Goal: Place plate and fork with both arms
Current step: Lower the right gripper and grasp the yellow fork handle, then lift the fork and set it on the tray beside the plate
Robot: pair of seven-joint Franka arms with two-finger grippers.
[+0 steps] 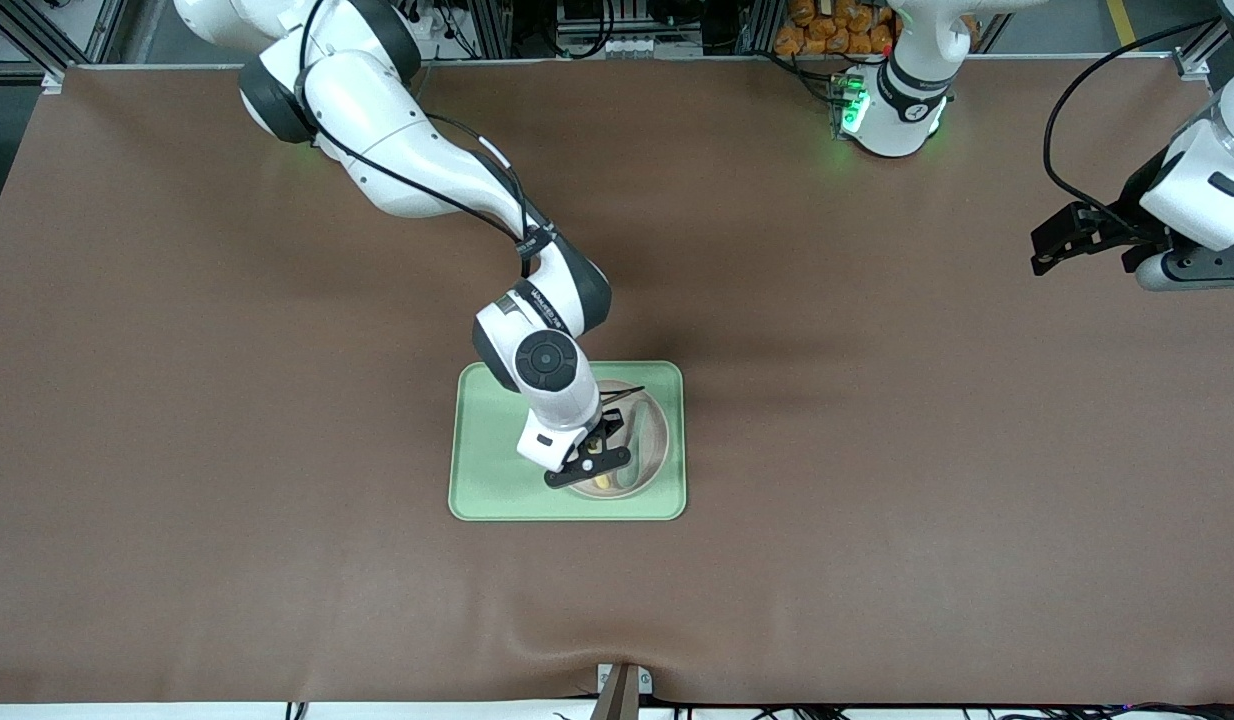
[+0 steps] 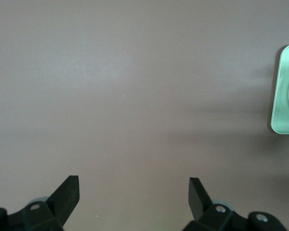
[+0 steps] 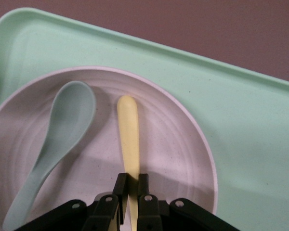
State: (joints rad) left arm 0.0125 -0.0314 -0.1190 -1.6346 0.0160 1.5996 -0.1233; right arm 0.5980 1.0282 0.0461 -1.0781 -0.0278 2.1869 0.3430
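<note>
The beige-pink plate (image 1: 651, 432) sits in the light-green tray (image 1: 487, 470), toward the left arm's end of it. My right gripper (image 1: 592, 458) is low over the plate, shut on the pale-yellow fork (image 3: 129, 134). The fork's handle reaches out over the plate (image 3: 183, 144) and its tines are hidden under the right gripper (image 3: 132, 182). In the front view only a bit of the fork (image 1: 601, 481) shows. My left gripper (image 1: 1043, 250) is open and empty, waiting over bare table at the left arm's end; it also shows in the left wrist view (image 2: 133, 185).
A grey-green spoon (image 3: 62, 130) lies on the plate beside the fork. The tray's rim (image 3: 241, 110) surrounds the plate. A corner of the tray (image 2: 284, 96) shows in the left wrist view. Brown mat covers the table.
</note>
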